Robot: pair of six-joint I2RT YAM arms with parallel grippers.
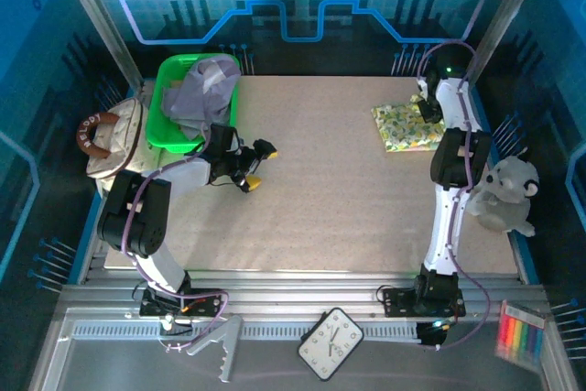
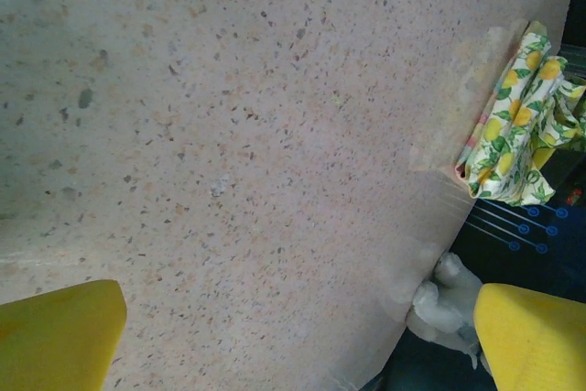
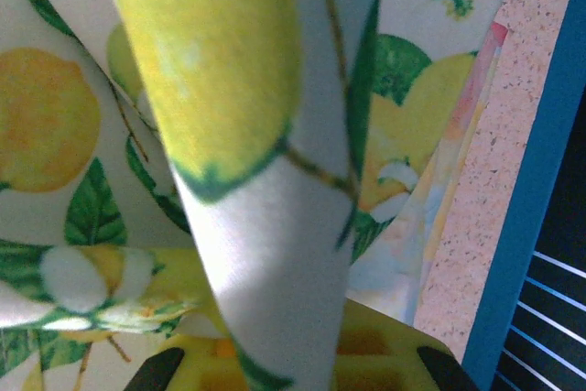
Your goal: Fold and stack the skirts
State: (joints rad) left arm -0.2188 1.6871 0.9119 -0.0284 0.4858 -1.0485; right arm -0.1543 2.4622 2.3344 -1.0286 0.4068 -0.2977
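Observation:
The yellow-green leafy-print skirt [image 1: 407, 125] lies folded at the table's far right; it also shows at the right edge of the left wrist view [image 2: 524, 125]. My right gripper [image 1: 427, 103] sits on its far corner and is shut on a fold of the printed cloth [image 3: 265, 226], which rises from between the jaws [image 3: 284, 359]. A lavender-grey skirt [image 1: 203, 91] is heaped in the green bin [image 1: 163, 107] at the far left. My left gripper [image 1: 254, 168] hovers over bare table right of the bin, open, its yellow fingertips [image 2: 55, 336] wide apart with nothing between them.
A cream handbag with a brown handle [image 1: 108, 135] sits left of the bin. A white plush toy [image 1: 504, 194] rests at the table's right edge and also shows in the left wrist view [image 2: 444, 304]. A clock [image 1: 330, 343] and markers [image 1: 519, 334] lie on the near rail.

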